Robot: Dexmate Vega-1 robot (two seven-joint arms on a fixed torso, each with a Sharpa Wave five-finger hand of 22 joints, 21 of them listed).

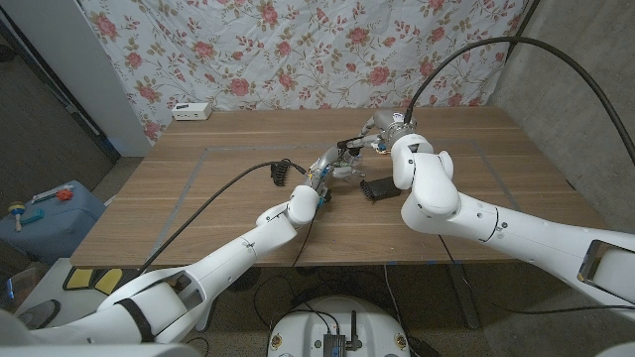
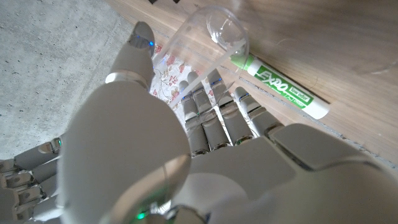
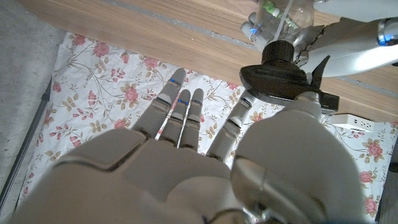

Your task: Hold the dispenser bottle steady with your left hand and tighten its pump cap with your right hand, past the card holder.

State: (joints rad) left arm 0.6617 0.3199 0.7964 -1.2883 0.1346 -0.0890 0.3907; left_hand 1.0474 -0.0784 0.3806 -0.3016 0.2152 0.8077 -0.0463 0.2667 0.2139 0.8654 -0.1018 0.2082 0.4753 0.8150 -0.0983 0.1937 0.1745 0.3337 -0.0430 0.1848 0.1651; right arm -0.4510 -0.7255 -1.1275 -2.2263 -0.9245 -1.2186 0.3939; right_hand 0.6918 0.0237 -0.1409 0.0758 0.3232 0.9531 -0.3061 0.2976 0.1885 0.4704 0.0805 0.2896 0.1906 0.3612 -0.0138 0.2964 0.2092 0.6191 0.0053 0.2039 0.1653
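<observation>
While the left hand [image 2: 205,155] wraps its fingers [image 2: 217,118] round the clear dispenser bottle [image 2: 199,43] mid-tabletop [image 1: 198,188], a green EXPO marker [image 2: 283,87] lies just beside it. Black card holder [image 1: 380,188] sits nearer the front edge, right of the bottle. Right hand [image 3: 205,155] at the black pump cap [image 3: 283,74], thumb against it, other fingers straight; grip unclear.

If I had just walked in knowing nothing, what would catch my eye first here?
Probably the two white arms meeting mid-table, the left hand gripping a clear dispenser bottle and the right hand reaching at its black pump cap. Then the rose-patterned cloth behind, and a green marker beside the bottle.
</observation>
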